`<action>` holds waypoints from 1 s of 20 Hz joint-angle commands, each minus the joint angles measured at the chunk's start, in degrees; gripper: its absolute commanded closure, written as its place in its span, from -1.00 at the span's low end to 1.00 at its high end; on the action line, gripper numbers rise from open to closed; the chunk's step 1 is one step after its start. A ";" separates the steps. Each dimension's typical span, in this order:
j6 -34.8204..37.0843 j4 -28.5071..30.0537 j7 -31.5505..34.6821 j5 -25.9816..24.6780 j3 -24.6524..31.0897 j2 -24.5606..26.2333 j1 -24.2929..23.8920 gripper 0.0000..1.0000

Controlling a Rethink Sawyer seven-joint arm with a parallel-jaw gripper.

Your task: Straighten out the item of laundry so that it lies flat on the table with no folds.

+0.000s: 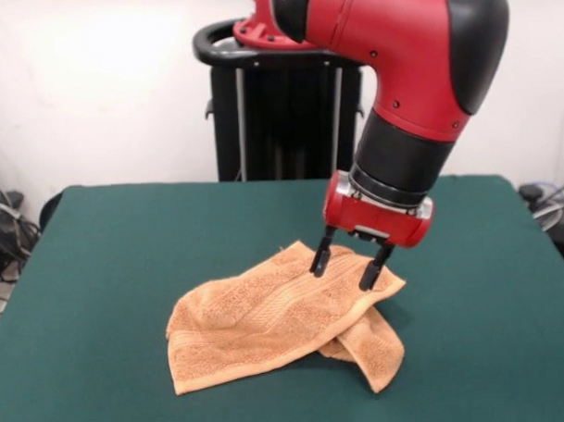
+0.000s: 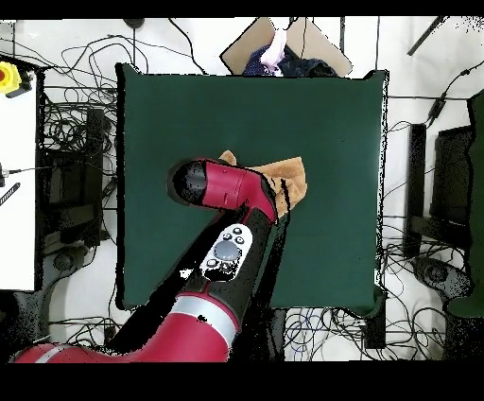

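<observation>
The peach terry-cloth towel [image 1: 276,318] lies folded and crumpled on the dark green table [image 1: 108,273], with one corner tucked under at the front right. Woven band stripes run across its top layer. My gripper [image 1: 349,267] is open, its two black fingers [image 1: 320,259] pointing down just over the towel's far right corner, close to or touching the cloth. In the overhead view the red arm covers much of the towel [image 2: 288,180]; only its right part and a small corner to the left of the arm show, and the fingertips [image 2: 281,193] are at its edge.
The black pedestal [image 1: 283,109] stands beyond the table's far edge. Cables and equipment lie on the floor around the table [image 2: 76,170]. A cardboard box with cloths in it shows at the table's top edge in the overhead view.
</observation>
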 commanded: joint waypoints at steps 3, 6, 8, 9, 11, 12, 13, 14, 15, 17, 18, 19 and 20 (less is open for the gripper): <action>-2.46 5.46 12.57 0.96 6.52 2.05 0.13 -1.00; -2.94 6.04 13.01 1.32 6.95 1.92 0.25 -1.00; -3.60 6.60 13.48 1.59 7.27 1.90 0.43 -1.00; -3.85 6.73 13.75 1.77 7.42 2.00 0.54 -1.00; -4.49 7.07 14.08 2.13 8.03 2.34 0.50 -1.00; -4.57 7.11 14.22 2.41 8.40 2.63 0.41 -1.00; -4.98 7.17 14.36 2.53 8.61 2.90 0.47 -1.00; -5.34 7.22 14.42 2.61 8.78 3.15 0.49 -1.00; -5.41 7.17 14.60 2.79 8.92 3.44 0.58 -1.00; -5.78 7.68 14.76 3.23 9.64 3.75 0.32 -1.00; -5.98 7.92 14.76 3.43 10.07 3.84 0.08 -1.00; -6.24 7.94 14.99 3.64 10.21 4.11 0.17 -1.00; -6.73 8.60 15.00 3.69 10.48 3.81 0.01 -1.00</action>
